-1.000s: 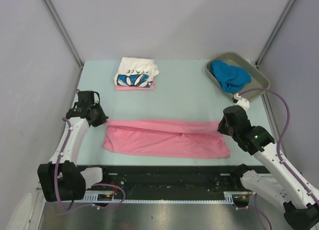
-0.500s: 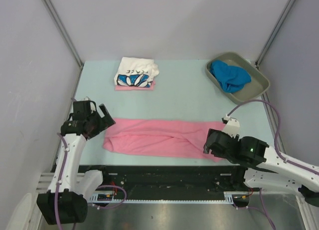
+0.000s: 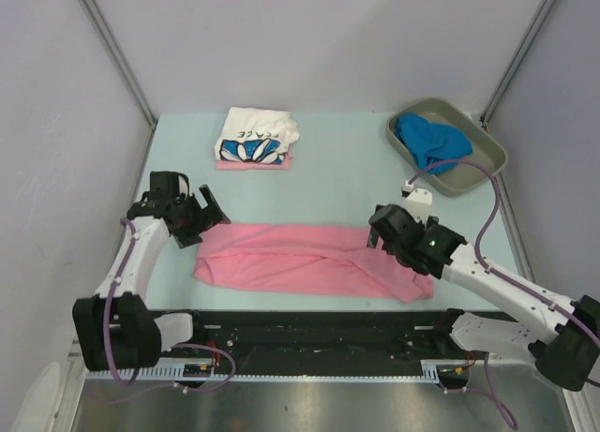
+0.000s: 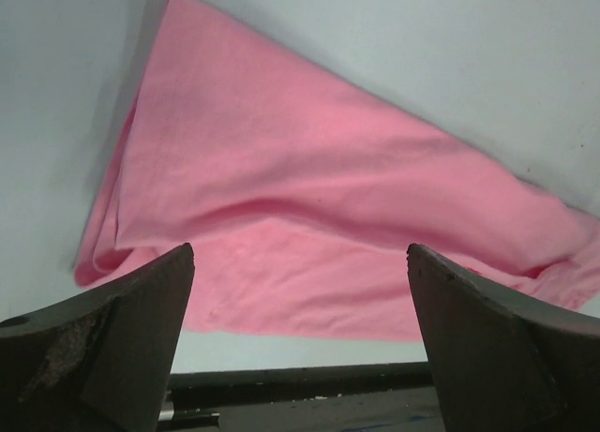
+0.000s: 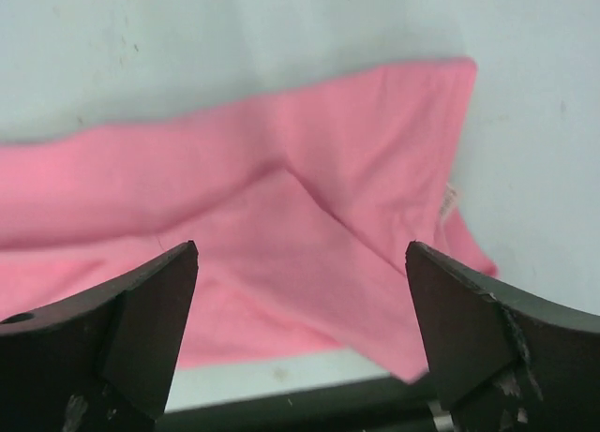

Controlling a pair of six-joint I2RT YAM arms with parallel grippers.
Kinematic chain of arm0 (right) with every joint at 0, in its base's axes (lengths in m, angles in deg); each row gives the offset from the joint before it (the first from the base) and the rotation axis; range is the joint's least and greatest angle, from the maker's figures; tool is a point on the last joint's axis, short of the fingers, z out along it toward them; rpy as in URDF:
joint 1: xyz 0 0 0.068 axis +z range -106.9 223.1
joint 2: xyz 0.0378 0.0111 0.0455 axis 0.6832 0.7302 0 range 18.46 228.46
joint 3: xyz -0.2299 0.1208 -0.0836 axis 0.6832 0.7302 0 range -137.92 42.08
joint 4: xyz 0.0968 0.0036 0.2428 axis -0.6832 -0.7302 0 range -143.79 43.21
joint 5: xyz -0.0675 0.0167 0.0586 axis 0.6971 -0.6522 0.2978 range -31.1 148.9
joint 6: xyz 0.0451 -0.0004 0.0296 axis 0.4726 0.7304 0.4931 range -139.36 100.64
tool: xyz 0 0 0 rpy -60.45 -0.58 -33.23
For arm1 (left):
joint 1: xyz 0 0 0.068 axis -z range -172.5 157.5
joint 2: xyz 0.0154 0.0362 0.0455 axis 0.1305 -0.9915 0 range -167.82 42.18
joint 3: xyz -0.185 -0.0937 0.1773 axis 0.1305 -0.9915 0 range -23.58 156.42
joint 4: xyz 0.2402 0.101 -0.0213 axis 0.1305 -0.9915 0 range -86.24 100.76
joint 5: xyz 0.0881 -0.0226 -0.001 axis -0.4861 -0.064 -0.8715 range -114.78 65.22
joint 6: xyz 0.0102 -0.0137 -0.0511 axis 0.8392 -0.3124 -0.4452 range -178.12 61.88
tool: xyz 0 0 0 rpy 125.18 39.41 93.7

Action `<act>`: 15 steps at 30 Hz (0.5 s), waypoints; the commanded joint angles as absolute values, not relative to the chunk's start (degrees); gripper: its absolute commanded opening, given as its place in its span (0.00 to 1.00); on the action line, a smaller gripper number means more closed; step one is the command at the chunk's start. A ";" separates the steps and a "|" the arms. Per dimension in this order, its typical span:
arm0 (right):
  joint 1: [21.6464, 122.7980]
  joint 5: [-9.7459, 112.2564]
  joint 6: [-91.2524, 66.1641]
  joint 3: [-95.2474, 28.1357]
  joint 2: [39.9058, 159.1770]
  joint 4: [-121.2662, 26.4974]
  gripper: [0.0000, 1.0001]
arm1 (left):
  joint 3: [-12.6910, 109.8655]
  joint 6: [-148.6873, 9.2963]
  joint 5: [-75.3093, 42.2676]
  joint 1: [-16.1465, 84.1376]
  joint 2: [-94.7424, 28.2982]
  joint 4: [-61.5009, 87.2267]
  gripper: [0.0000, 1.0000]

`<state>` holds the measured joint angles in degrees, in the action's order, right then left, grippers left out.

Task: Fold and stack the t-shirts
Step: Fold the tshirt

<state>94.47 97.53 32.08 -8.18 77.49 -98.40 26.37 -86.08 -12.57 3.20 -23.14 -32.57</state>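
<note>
A plain pink t-shirt (image 3: 295,259) lies folded into a long strip across the near part of the table. My left gripper (image 3: 207,217) hovers open at its far left corner, nothing between the fingers; the left wrist view shows the pink t-shirt (image 4: 319,216) below the left gripper (image 4: 300,254). Over the strip's right part, my right gripper (image 3: 376,230) is open and empty, and the right wrist view has the pink t-shirt (image 5: 309,216) under the right gripper (image 5: 301,246). A folded white printed t-shirt (image 3: 256,135) rests on another pink t-shirt (image 3: 253,164) at the far left.
A grey-olive tray (image 3: 488,157) at the far right corner holds a crumpled blue t-shirt (image 3: 431,141). A black rail (image 3: 309,331) runs along the table's near edge, just below the pink strip. Grey walls close in on both sides.
Both grippers have opened and let go of the pink t-shirt's far corners. The right arm has swung left, over the strip's right part. The left gripper has turned slightly at its corner.
</note>
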 commanded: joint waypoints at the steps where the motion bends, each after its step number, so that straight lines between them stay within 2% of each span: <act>1: 83.28 86.51 16.25 -8.20 82.07 -79.50 0.92 | 30.82 -86.33 -10.10 3.19 -30.30 -27.12 1.00; 2: 81.61 84.93 15.45 -8.02 83.40 -77.05 0.79 | 31.08 -86.24 -9.84 3.19 -31.46 -27.03 1.00; 5: 77.38 77.13 13.52 -7.93 88.40 -73.79 0.57 | 31.79 -86.07 -10.19 3.28 -34.36 -26.24 1.00; 15: 80.45 73.75 14.56 -6.27 97.29 -73.33 0.57 | 30.48 -85.01 -10.90 3.19 -36.74 -25.19 1.00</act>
